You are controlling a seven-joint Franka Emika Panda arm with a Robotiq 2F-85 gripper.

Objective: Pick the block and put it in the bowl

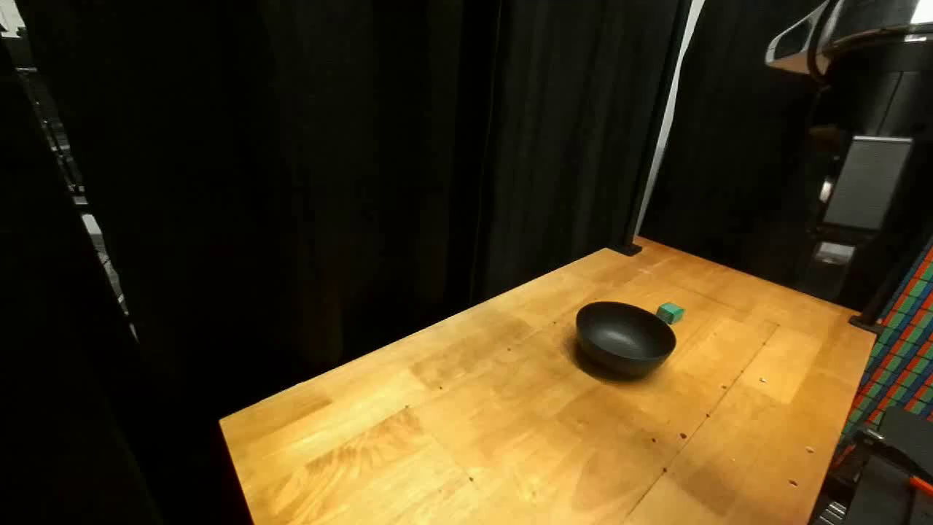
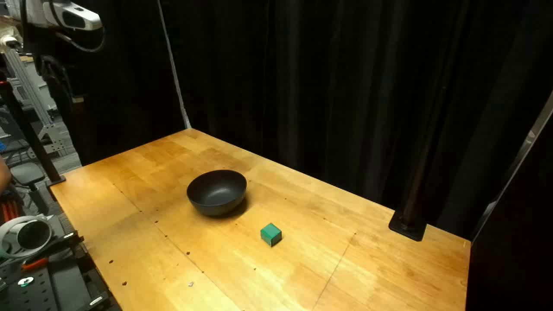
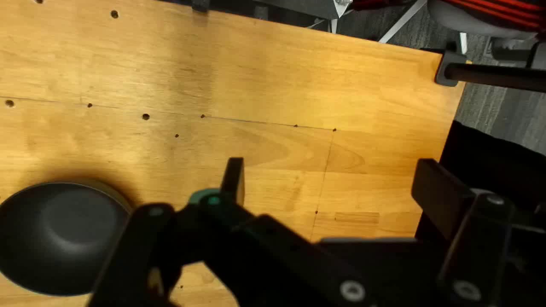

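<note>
The block, a small teal-green cube (image 1: pixel 670 313) (image 2: pixel 271 234), lies on the wooden table in both exterior views, close beside the bowl but apart from it. The block shows only partly in the wrist view. The round black bowl (image 1: pixel 623 339) (image 2: pixel 217 192) stands upright on the table and looks empty. In the wrist view the bowl (image 3: pixel 64 238) is at the left, partly behind a gripper finger. My gripper (image 3: pixel 330 170) is open with its fingers wide apart and nothing between them, above the table. In both exterior views the gripper is dark against the curtains.
The wooden table (image 1: pixel 474 423) (image 2: pixel 345 255) has dark curtains along its sides. Black post feet (image 1: pixel 627 249) (image 2: pixel 407 226) (image 3: pixel 450 70) stand at table edges. A dark metal bench with tools (image 2: pixel 47 276) adjoins one long edge. The arm (image 1: pixel 875 87) (image 2: pixel 73 19) hangs high at that side.
</note>
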